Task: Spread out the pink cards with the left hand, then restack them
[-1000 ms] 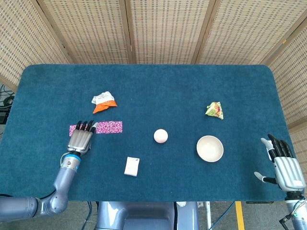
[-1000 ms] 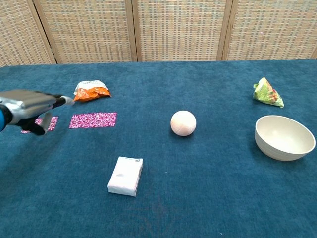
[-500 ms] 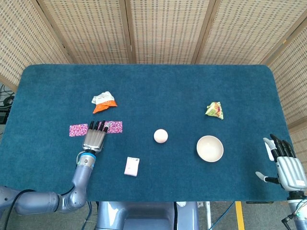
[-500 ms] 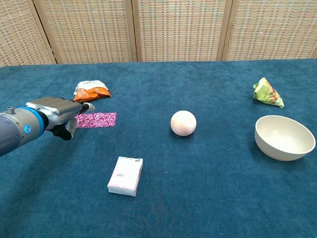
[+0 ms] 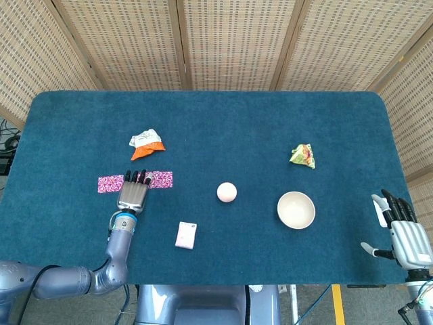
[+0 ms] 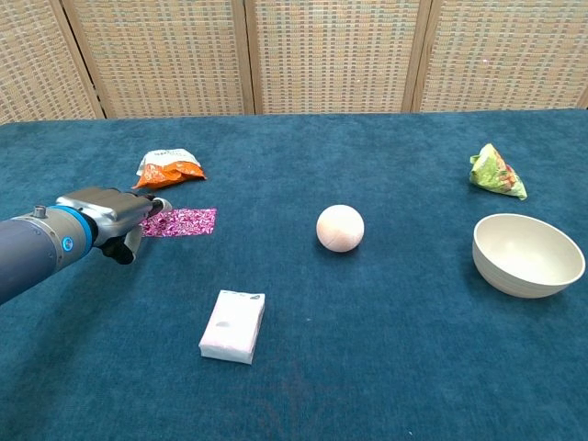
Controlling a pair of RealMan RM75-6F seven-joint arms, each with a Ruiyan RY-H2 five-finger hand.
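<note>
Your left hand [image 5: 133, 194], fingers flat and apart, has slid right; it now lies on the pink cards [image 5: 160, 179], toward 9 o'clock.

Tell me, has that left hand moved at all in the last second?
Yes. The left hand slid right along the pink cards: a second ago its fingers lay near their left end, now they rest near the middle, closer to the ball.

Silver-grey arms (blue wrist ring), black-fingered hands.
</note>
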